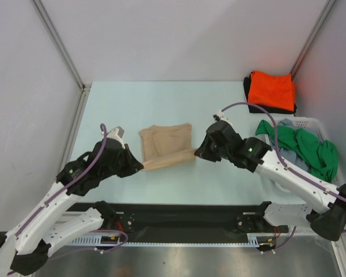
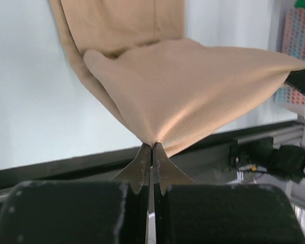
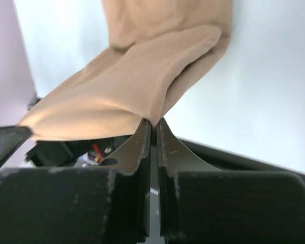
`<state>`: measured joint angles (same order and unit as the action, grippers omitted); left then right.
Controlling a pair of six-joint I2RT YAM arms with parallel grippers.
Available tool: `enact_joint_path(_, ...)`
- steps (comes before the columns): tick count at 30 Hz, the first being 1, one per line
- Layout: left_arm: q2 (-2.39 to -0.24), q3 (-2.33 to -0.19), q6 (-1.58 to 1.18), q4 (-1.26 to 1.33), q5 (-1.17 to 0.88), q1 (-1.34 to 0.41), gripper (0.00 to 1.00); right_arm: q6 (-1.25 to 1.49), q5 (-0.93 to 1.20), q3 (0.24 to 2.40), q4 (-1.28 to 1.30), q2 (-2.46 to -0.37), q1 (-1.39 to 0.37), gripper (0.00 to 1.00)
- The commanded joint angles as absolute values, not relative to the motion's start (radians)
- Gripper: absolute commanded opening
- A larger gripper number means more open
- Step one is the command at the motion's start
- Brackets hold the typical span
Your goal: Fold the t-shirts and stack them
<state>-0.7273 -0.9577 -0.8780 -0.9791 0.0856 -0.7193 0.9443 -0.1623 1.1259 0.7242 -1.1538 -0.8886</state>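
The tan t-shirt (image 1: 166, 145) lies partly folded mid-table, its near edge lifted and stretched between both grippers. My left gripper (image 1: 142, 166) is shut on its near left corner; the cloth (image 2: 193, 86) rises from the closed tips (image 2: 152, 146). My right gripper (image 1: 197, 153) is shut on its near right corner; the cloth (image 3: 137, 86) runs up from the closed tips (image 3: 154, 122). The orange t-shirt (image 1: 271, 89) lies folded on the black t-shirt (image 1: 247, 92) at the back right. The green t-shirt (image 1: 308, 147) and grey-blue t-shirt (image 1: 288, 124) lie in the basket.
A white plastic laundry basket (image 1: 311, 122) stands at the right edge, close behind the right arm. A black rail (image 1: 184, 222) runs along the near table edge. Grey walls enclose the back and sides.
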Motion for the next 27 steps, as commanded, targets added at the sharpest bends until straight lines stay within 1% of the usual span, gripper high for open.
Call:
enact_joint_path(1,-0.814,-1.040,-0.772,-0.993,0.164,-0.675,0.00,0.813,-0.178,1.190,0.789,-1.250,-0.801,0.00)
enact_joint_path(4,-0.886,-1.065,-0.701,-0.927,0.105,-0.547,0.00,0.757,-0.132,1.239,0.759,-1.334,-0.746,0.00)
enact_joint_path(5,-0.922,-1.069,-0.671,-0.913,0.060,-0.519,0.00,0.741,-0.124,1.274,0.759,-1.359,-0.730,0.00)
enact_joint_path(11,-1.060,-1.103,-0.592,-0.833,-0.023,-0.370,0.00,0.649,-0.078,1.387,0.735,-1.508,-0.651,0.00)
enact_joint_path(19,-1.297,-1.170,-0.535,-0.744,-0.080,-0.241,0.00,0.566,-0.011,1.546,0.703,-1.748,-0.578,0.00)
enact_joint_path(20,-1.343,-1.181,-0.529,-0.741,-0.087,-0.226,0.00,0.558,-0.012,1.595,0.721,-1.768,-0.575,0.00)
enact_joint_path(27,-1.569,-1.298,-0.517,-0.739,-0.091,-0.190,0.00,0.518,-0.011,1.712,0.706,-1.917,-0.543,0.00)
